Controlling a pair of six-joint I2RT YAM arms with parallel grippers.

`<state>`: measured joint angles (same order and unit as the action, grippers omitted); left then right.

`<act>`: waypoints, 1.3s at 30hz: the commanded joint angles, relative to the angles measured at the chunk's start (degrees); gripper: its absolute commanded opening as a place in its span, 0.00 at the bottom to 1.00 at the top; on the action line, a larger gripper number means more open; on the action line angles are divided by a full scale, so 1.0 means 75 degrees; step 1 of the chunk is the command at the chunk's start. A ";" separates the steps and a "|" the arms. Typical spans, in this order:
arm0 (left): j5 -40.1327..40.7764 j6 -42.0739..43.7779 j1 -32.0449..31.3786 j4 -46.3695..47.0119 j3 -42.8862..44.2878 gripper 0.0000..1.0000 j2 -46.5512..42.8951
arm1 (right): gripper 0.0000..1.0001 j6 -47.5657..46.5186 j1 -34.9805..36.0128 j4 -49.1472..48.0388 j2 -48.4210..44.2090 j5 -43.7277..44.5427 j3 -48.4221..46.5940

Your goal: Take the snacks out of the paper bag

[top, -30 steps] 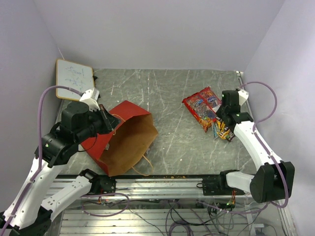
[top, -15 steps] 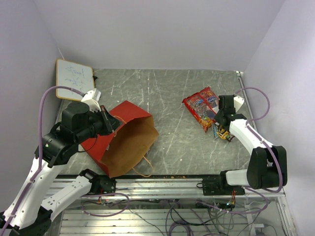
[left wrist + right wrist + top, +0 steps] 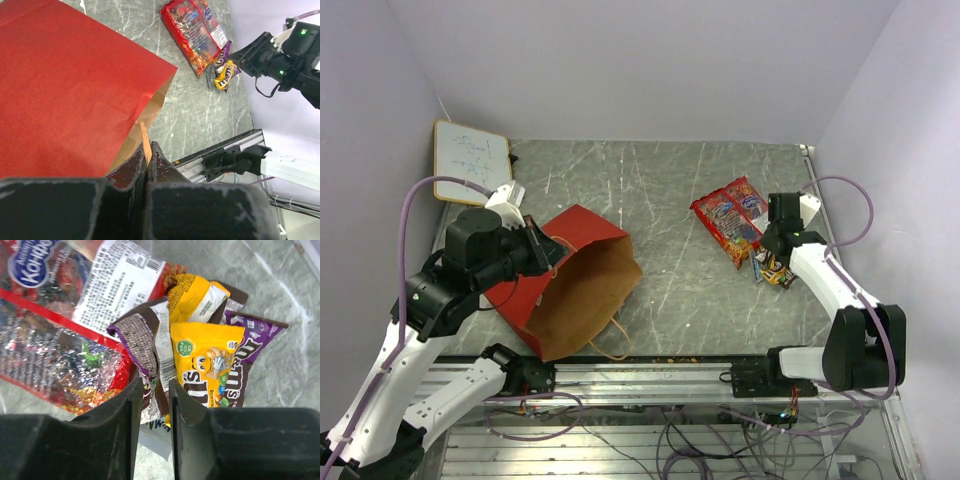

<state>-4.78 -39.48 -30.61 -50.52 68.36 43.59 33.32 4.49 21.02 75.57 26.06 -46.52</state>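
The paper bag lies on its side at the left, red outside, its brown mouth facing the near edge. My left gripper is shut on its twisted handle; the bag's red side fills much of the left wrist view. One red candy bag lies at the right, with small candy packs beside it. My right gripper stands just over that pile, slightly open, with a brown-purple pack in the gap. A yellow pack and a purple pack lie beside it. The bag's inside shows through its open mouth.
A white board leans at the far left corner. The bag's second handle lies on the table near the front rail. Purple walls close in at the left, back and right.
My right arm has folded back, its elbow drawn in, while its gripper stayed over the candy packs. The left arm and the bag have hardly moved.
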 commanded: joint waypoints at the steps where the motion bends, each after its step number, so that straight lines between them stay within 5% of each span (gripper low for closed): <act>1: -0.0066 -0.0287 -0.0048 0.0269 -0.0196 0.07 -0.0154 | 0.31 -0.0471 -0.0056 0.0193 -0.0679 -0.0296 -0.0348; 11: 0.0412 -0.1162 -0.0057 -0.0055 -0.0437 0.07 -0.0198 | 0.39 -0.1013 0.0421 0.0026 -0.1081 -0.2668 -0.0677; 26: 0.1220 -0.2081 -0.0055 -0.0813 -0.0282 0.07 -0.0078 | 0.45 -0.1919 0.3249 -0.1326 -0.0930 -0.4733 -0.0580; 34: 0.1511 -0.2350 -0.0049 -0.1369 -0.0306 0.07 -0.0254 | 0.49 -0.3610 0.5201 -0.2955 -0.1180 -0.6223 -0.0223; 39: 0.1539 -0.2377 -0.0055 -0.1754 -0.0211 0.07 -0.0294 | 0.49 -0.5737 0.6643 -0.4658 -0.1144 -0.6884 0.0302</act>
<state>4.97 -56.51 -30.61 -60.40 65.47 41.67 4.95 48.07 -1.34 67.40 -19.09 -46.65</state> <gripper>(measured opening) 0.071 0.490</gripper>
